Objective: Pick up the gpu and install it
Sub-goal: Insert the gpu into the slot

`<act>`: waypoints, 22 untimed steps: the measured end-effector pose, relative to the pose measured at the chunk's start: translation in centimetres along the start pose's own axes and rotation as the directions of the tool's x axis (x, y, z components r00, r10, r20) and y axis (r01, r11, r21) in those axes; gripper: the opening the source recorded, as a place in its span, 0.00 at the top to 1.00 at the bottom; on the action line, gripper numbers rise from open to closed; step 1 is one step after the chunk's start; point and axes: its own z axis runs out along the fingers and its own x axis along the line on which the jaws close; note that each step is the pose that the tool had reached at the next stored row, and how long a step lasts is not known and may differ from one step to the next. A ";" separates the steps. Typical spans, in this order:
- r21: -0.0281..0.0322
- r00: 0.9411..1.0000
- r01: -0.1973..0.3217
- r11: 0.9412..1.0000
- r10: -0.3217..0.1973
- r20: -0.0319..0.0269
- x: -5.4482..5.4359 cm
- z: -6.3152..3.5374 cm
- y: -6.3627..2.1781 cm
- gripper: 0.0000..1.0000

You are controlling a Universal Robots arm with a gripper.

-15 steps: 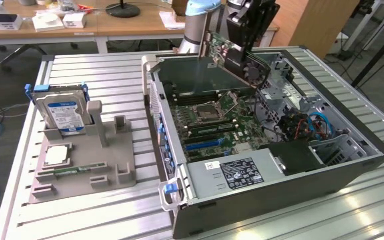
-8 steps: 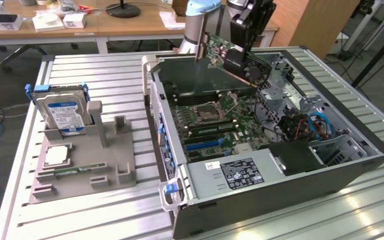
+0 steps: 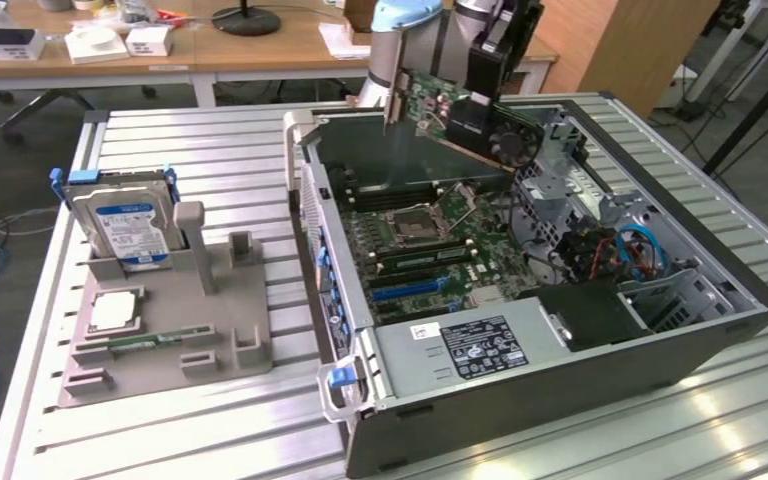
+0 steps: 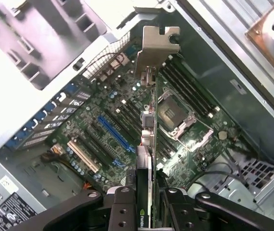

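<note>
So, gpu (image 3: 454, 112): hangs tilted in the air over the far end of the open case, well above the motherboard and touching no slot. Shows up edge-on in the wrist view, with its metal bracket (image 4: 158, 45) at the end away from the fingers (image 4: 123, 204).
gripper (image 4: 150, 192): clamps the gpu from both sides, pads pressed against the card's two faces.
arm (image 3: 398, 40): comes down from the top of the exterior view, above the case's far wall.
case (image 3: 558, 410): lies on its side on the slatted metal table (image 3: 197, 150), side panel off, open upward.
inside the case: holds the motherboard (image 3: 424, 235) flat on the bottom, with a CPU socket (image 3: 418, 215) in the middle, rows of memory slots beside it and a long blue slot (image 3: 404, 290) nearer the front.
power supply (image 3: 478, 345): fills the near end of the case, black label facing up.
blue cables (image 3: 638, 245): loop through the bay on the exterior view's right, next to a metal drive cage (image 3: 678, 295).
grey tray (image 3: 231, 350): sits on the table just beside the case, on the exterior view's left.
in the tray: keeps a hard drive (image 3: 124, 225) standing upright in a slot, blue-white label facing out, and a CPU chip (image 3: 115, 308) lying flat in a square recess right in front of it. Also has a thin green strip (image 3: 137, 343) in a groove, too small to say what.
desk (image 3: 264, 50): stands behind the table, with small boxes on top.
</note>
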 end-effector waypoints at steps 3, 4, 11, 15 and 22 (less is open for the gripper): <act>-0.001 0.999 0.051 0.999 -0.051 -0.002 0.0 0.01 0.00 0.74; -0.002 0.998 0.068 0.998 -0.068 -0.003 0.0 0.02 0.00 0.74; -0.005 0.982 0.190 0.982 -0.190 -0.008 0.0 0.05 0.00 0.74; -0.008 0.965 0.261 0.965 -0.261 -0.011 0.0 0.07 0.00 0.74; -0.012 0.924 0.381 0.925 -0.381 -0.016 0.0 0.10 0.00 0.74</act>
